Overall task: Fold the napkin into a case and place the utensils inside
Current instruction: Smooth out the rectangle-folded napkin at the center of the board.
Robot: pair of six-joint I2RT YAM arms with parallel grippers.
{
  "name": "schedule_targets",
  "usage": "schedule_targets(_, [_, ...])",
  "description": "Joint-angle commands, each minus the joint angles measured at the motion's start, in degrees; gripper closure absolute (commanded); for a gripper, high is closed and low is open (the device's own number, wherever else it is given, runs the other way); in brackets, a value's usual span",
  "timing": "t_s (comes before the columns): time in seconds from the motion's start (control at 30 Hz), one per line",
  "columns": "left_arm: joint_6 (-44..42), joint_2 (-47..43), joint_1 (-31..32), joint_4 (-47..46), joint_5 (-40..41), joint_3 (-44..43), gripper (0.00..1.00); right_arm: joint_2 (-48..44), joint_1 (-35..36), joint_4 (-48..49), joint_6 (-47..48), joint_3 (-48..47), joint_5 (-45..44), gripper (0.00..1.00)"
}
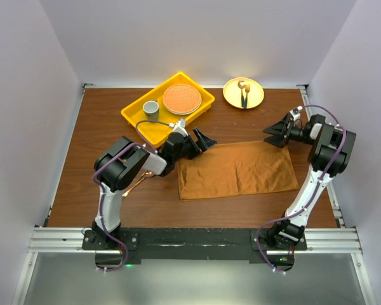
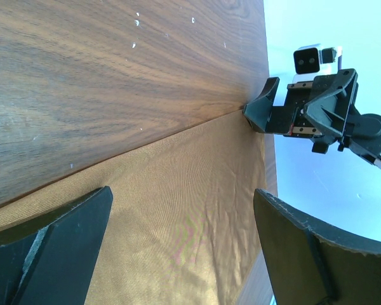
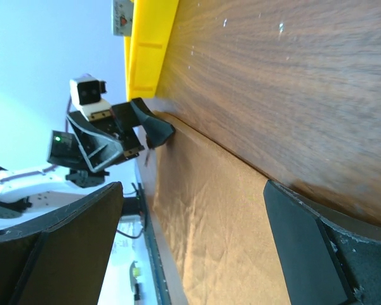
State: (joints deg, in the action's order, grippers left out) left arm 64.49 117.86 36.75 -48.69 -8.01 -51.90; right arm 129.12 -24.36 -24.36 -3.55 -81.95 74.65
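Note:
The rust-brown napkin (image 1: 236, 169) lies flat on the table as a wide rectangle. My left gripper (image 1: 200, 140) hovers open over its far left corner, and the cloth (image 2: 178, 216) shows between the spread fingers (image 2: 57, 248). At the far right corner my right gripper (image 1: 276, 135) is open too, low over the napkin (image 3: 222, 222). Neither gripper holds anything. Left of the napkin, the copper spoon (image 1: 138, 183) lies on the table, partly hidden under my left arm. Each wrist view shows the other gripper across the cloth: the right gripper (image 2: 305, 108) and the left gripper (image 3: 114, 133).
A yellow tray (image 1: 134, 113) at the back holds a grey cup (image 1: 151, 108) and an orange plate (image 1: 181, 98); its edge shows as the yellow tray (image 3: 149, 44) in the right wrist view. A yellow plate (image 1: 254, 95) at the back right carries two short dark-handled utensils (image 1: 244, 95).

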Motion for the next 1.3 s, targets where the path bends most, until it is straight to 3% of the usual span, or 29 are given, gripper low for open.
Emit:
schedule_targets(0.0, [-1.91, 1.84, -1.42, 8.08, 2.12, 1.54, 0.00, 6.14, -2.62, -2.00, 9.09, -1.80, -10.93, 0.02])
schedule_targets(0.5, [-0.94, 2.81, -2.30, 7.29, 0.37, 1.80, 0.00, 5.97, -6.05, 3.97, -0.93, -1.28, -17.61, 0.02])
schedule_targets(0.87, [-4.98, -3.94, -0.89, -1.76, -5.17, -1.45, 0.00, -7.71, -0.09, 2.57, -2.69, -0.49, -12.43, 0.02])
schedule_targets(0.97, [-8.67, -8.34, -0.63, -1.50, -5.26, -1.63, 0.00, -13.08, 2.46, 2.30, -2.25, 0.73, -12.25, 0.02])
schedule_targets(1.27, [-35.37, -21.97, -0.10, 19.05, 4.13, -0.92, 0.00, -20.75, 11.96, 2.83, -4.27, 5.13, -18.22, 0.02])
